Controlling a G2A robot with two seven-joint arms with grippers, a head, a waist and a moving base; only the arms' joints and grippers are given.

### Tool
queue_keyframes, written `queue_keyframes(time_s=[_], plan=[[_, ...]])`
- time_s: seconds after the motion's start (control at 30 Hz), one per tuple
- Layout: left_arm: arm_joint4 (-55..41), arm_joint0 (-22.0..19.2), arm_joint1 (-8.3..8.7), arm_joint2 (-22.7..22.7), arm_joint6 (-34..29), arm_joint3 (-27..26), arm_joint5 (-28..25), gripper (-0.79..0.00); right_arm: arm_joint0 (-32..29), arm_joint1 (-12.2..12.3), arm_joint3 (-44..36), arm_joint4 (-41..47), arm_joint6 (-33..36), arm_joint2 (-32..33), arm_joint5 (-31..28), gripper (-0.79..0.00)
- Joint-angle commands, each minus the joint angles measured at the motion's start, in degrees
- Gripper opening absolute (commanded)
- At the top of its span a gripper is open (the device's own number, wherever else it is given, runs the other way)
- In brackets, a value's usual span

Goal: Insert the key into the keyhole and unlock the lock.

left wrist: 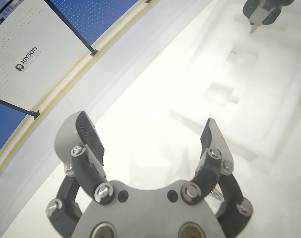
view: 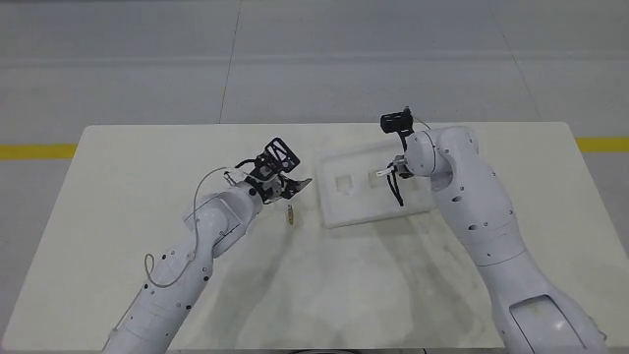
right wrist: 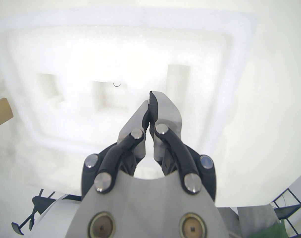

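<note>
From above the robot's arms, the top camera looks down on the white table (view: pixel 118 187), arms entering at 5 and 7 o'clock, the foam tray (view: pixel 339 218) just right of centre. The left wrist camera sits close behind the left gripper (left wrist: pixel 145 118), facing low across the table to the foam tray (left wrist: pixel 264 105) and the right gripper (left wrist: pixel 252 29) over it. The right wrist camera looks almost straight down, close, onto that same foam tray (right wrist: pixel 66 125), shared by all three views.

I list by colour. Table (view: pixel 118 216): white. Tray (view: pixel 336 218): white. Lock (view: pixel 291 215): brass-tan. Left gripper (left wrist: pixel 145 120): grey metal, pads (left wrist: pixel 89 134) black, ribbed. Right gripper (right wrist: pixel 150 99): same grey and black. Floor (view: pixel 295 49): grey, yellow stripes (view: pixel 39 149). Panels (left wrist: pixel 91 6): blue and white, fine dots, black frames.
</note>
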Motion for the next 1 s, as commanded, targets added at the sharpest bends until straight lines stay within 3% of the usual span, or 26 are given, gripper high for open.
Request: queue_keyframes(time_s=[0.0, 0.2, 0.7, 0.97], plan=[[-0.58, -0.78, -0.21, 0.89, -1.17, 0.83, -0.09, 0.000, 0.11, -0.03, 0.15, 0.40, 0.32, 0.13, -0.09, -0.785], [-1.58, -3.28, -0.67, 2.49, -3.12, 2.10, -0.83, 0.000, 0.31, -0.03, 0.57, 0.68, 0.62, 0.58, -0.53, -0.785], [-1.91, -2.96, -0.70, 2.62, -3.11, 2.53, -0.67, 0.000, -0.10, -0.04, 0.59, 1.00, -0.47, 0.62, -0.84, -0.785], [-3.30, -7.36, -1.35, 4.67, -5.10, 5.89, -3.13, 0.000, 0.05, -0.16, 1.99, -0.18, -1.53, 0.46, 0.14, -0.785]])
